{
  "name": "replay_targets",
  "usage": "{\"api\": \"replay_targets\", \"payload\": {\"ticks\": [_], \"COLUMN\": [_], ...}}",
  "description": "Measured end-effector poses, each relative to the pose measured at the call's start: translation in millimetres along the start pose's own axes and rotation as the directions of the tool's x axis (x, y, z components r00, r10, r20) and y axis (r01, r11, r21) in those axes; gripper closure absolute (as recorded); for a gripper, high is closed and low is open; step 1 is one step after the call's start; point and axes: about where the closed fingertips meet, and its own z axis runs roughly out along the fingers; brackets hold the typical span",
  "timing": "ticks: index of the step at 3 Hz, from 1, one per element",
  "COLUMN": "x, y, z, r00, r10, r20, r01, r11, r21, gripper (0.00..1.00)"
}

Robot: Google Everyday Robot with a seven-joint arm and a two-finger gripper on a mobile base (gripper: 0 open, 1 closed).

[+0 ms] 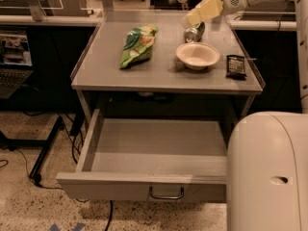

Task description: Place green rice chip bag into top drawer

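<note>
The green rice chip bag lies on the left half of the grey cabinet top, long axis pointing away from me. The top drawer is pulled out and empty, its curved pull handle centred on the front panel. My gripper, with pale yellow fingers, hangs above the back right of the cabinet top, over a tipped metal can, well to the right of the bag. It holds nothing.
A white bowl sits right of centre on the top. A small dark packet lies near the right edge. My white base fills the lower right, overlapping the drawer's right end. A laptop stands at left.
</note>
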Motion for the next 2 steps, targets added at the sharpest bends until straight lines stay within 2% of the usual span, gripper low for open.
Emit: {"api": "replay_targets", "payload": {"ticks": [1,2], "x": [-14.8,-19.4], "y": [-5.3,-16.2], "z": [28.3,49.0], "r00": [0.999,0.999], "r10": [-0.043,-0.033], "r20": [0.031,0.043], "r01": [0.042,0.03], "r11": [0.999,0.9975], "r21": [0.015,0.064], "gripper": [0.0,0.0]}}
